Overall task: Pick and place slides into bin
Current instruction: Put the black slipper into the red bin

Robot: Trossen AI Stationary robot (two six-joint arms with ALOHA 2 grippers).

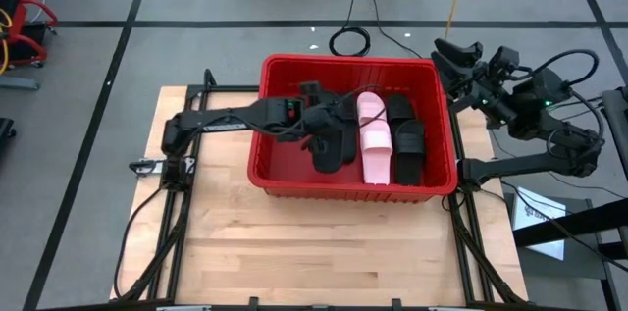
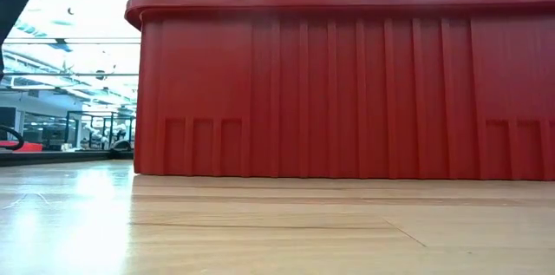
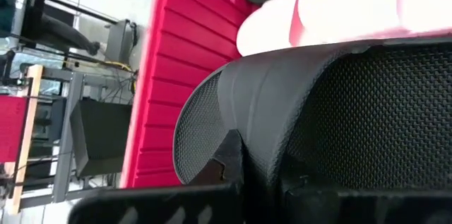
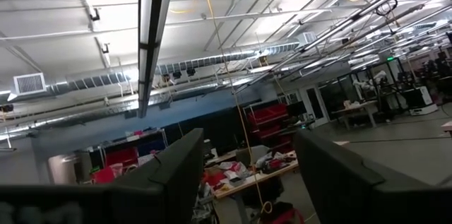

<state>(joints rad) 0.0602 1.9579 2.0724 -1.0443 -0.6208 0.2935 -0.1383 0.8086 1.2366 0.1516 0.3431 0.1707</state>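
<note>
I am looking into a large workshop hall; beyond my right gripper (image 4: 244, 174) run exposed ceiling ducts (image 4: 212, 65), with cluttered workbenches (image 4: 247, 171) and red storage bins (image 4: 272, 116) below them.

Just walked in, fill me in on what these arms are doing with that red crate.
The left arm reaches into the red bin, its tool down at a black slide, which fills the left wrist view. A pink slide and another black slide already lie inside. The right tool waits open and empty, pulled back beyond the bin's far right corner. No slides show on the table.
</note>
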